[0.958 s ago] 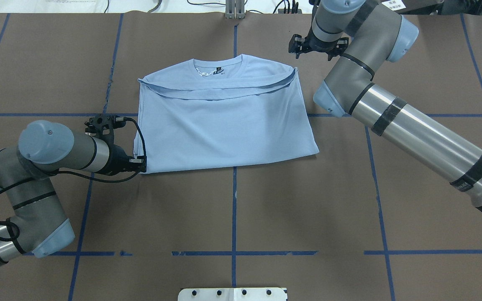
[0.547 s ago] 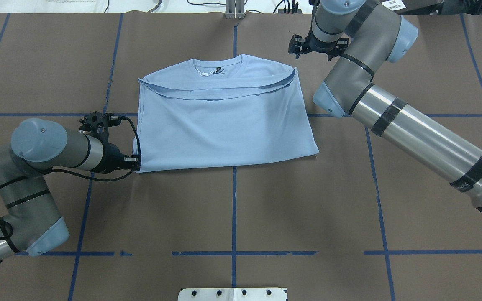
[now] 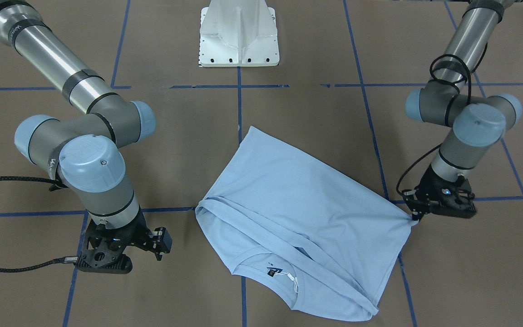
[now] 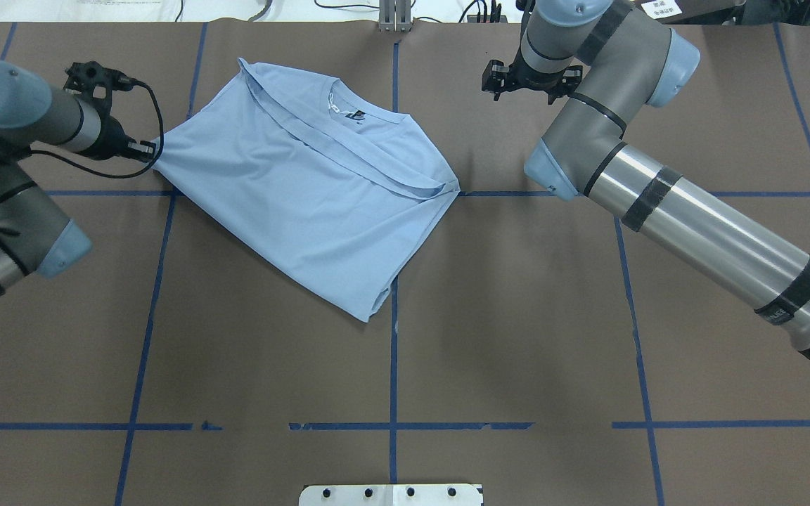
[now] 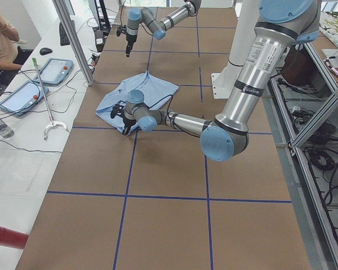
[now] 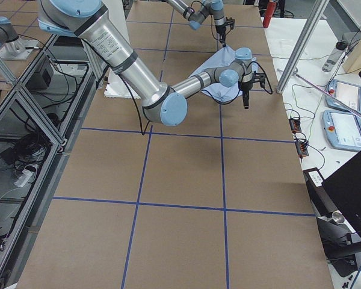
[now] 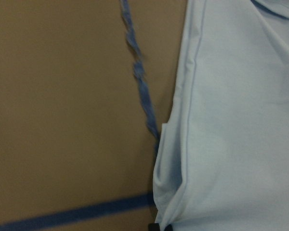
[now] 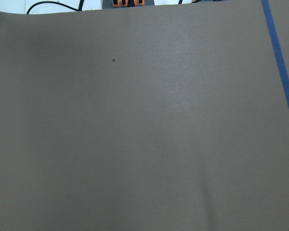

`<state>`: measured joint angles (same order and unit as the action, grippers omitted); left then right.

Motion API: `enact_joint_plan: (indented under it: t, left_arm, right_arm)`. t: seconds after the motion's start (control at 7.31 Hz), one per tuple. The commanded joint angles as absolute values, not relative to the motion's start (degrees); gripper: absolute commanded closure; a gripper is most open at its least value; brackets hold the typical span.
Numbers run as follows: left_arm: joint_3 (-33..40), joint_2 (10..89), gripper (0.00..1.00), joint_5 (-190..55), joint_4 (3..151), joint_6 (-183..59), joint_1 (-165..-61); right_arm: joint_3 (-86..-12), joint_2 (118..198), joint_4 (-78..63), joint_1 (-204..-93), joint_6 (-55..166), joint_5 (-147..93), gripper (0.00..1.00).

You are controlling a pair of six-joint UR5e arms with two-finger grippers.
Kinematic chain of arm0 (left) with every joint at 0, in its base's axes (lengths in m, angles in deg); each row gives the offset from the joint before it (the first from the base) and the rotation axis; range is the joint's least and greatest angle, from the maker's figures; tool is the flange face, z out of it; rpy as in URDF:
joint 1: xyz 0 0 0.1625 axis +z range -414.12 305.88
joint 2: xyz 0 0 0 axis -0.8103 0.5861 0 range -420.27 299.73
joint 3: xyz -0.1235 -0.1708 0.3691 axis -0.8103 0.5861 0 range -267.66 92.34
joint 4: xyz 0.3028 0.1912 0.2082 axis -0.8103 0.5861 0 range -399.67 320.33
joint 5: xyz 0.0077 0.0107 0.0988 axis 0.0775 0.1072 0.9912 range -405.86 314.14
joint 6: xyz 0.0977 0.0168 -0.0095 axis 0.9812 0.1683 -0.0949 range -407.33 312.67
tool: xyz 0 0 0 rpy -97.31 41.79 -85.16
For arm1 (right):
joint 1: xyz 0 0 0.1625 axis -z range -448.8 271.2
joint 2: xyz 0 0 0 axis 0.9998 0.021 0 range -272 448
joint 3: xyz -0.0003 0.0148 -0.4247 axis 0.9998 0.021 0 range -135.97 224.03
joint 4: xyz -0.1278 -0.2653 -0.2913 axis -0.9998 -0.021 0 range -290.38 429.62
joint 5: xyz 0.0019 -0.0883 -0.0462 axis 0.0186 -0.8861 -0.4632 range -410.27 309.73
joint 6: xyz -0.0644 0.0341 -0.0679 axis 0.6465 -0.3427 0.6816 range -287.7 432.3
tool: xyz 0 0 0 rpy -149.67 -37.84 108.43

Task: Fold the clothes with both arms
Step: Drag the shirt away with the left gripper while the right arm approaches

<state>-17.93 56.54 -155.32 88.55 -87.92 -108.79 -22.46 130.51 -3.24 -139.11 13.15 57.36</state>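
- Half a second back, had the T-shirt lying square to the blue grid lines. Now find it swung onto a diagonal and pulled toward the far-left part of the counter.
- Traced the swing to the left end effector: closed on one corner of the cloth, with the fabric drawn into a taut point there. Moved from the shirt's near-left to the far-left.
- Logged the right end effector as unmoved, hovering over bare counter, apart from the shirt on its near-left side. Open; nothing but brown paper in its wrist view.
- Read the drag as repositioning, not a new fold: same layers, new heading. Judged at least one more fold still to do.
- Appearance:
  - Light blue, already folded bottom-up.
  - Hem band lying across the chest just below the collar.
  - Dark neck label showing inside the collar.
  - No chest logo in view; sleeves not made out separately.
  - Top layer mostly smooth, puckered only toward the pinched corner.
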Motion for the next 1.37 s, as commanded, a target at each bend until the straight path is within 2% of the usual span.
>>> enact_joint_plan:
  t: [0.0,0.41,0.55,0.96,1.23]
  left_arm:
    - [-35.2,69.3,1.00,-147.1,88.9,-81.8,-111.7]
    - [-36.4,69.7,1.00,-147.0,89.4,-75.2,-115.7]
    - [-35.7,66.9,0.01,-147.1,93.8,-75.2,-115.8]
    - [-31.5,65.2,0.00,-153.1,95.9,-76.1,-116.3]
    - [-29.3,63.7,0.00,-153.6,95.9,-76.2,-116.2]
  right_arm:
    - [-23.2,130.6,-3.2,-139.1,13.1,57.4,0.00]
    - [-23.2,130.5,-3.1,-137.9,12.9,57.2,0.00]
    - [-23.1,130.1,-3.1,-136.2,10.2,57.0,0.00]
    - [-22.0,124.6,-3.1,-130.1,-0.3,52.7,0.00]
    - [-14.3,118.6,0.3,-125.9,-4.3,48.4,0.06]
